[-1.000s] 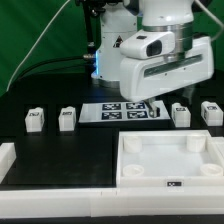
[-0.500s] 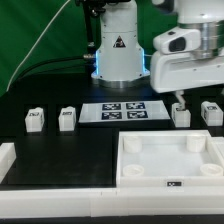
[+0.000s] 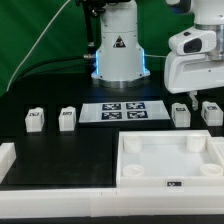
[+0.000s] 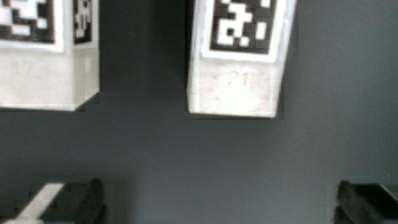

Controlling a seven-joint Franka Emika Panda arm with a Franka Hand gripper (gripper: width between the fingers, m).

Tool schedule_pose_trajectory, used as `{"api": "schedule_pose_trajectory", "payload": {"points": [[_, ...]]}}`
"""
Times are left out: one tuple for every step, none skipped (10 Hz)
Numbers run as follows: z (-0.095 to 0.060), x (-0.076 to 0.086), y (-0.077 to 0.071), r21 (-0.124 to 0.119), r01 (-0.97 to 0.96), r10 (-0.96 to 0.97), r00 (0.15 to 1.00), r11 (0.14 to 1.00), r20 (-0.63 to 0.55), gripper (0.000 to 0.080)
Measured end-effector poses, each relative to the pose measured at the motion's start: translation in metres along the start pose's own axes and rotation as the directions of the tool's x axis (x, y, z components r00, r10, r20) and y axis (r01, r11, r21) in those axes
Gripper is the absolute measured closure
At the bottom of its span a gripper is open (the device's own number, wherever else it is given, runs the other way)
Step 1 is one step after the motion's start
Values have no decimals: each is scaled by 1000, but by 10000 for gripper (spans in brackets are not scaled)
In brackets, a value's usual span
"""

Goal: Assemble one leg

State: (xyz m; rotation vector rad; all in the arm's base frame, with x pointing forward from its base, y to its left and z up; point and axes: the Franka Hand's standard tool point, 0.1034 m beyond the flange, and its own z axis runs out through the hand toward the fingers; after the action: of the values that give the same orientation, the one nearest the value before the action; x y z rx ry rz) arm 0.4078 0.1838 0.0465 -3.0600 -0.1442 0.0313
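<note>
Gripper [image 3: 194, 99] hung wide open, empty, above one leg [image 3: 181, 114] and its neighbour leg [image 3: 211, 111], both loose on the table [image 3: 70, 150] near the tray part [image 3: 168, 160]; grasping and fitting seemingly all left to do.

Exterior view wide over table [image 3: 60, 150], wrist view close above legs [image 4: 240, 70]

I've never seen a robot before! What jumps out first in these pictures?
The big white gripper hangs open near two legs at the exterior view's right. In front lies a square white tray, and the black-and-white marker board sits mid-table.
</note>
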Motion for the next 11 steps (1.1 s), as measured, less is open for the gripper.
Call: {"api": "schedule_pose_trajectory", "payload": {"points": [[1, -4, 2, -8, 5, -4, 999, 1000, 42, 150], [1, -8, 4, -22, 8, -5, 991, 1000, 133, 150], [0, -11, 7, -38, -2, 12, 968, 999, 252, 150], [1, -13, 5, -50, -1, 19, 934, 999, 358, 150], [3, -13, 2, -56, 4, 22, 896, 998, 444, 150], [6, -9, 0, -57, 5, 23, 877, 998, 480, 150], [6, -17, 0, -68, 12, 29, 820, 998, 571, 150], [10, -15, -1, -70, 16, 33, 771, 997, 636, 150], [15, -11, -3, -67, 14, 32, 771, 998, 636, 150], [19, -14, -2, -67, 15, 31, 775, 998, 631, 150], [23, -17, -3, -72, 11, 37, 774, 997, 632, 150]]}}
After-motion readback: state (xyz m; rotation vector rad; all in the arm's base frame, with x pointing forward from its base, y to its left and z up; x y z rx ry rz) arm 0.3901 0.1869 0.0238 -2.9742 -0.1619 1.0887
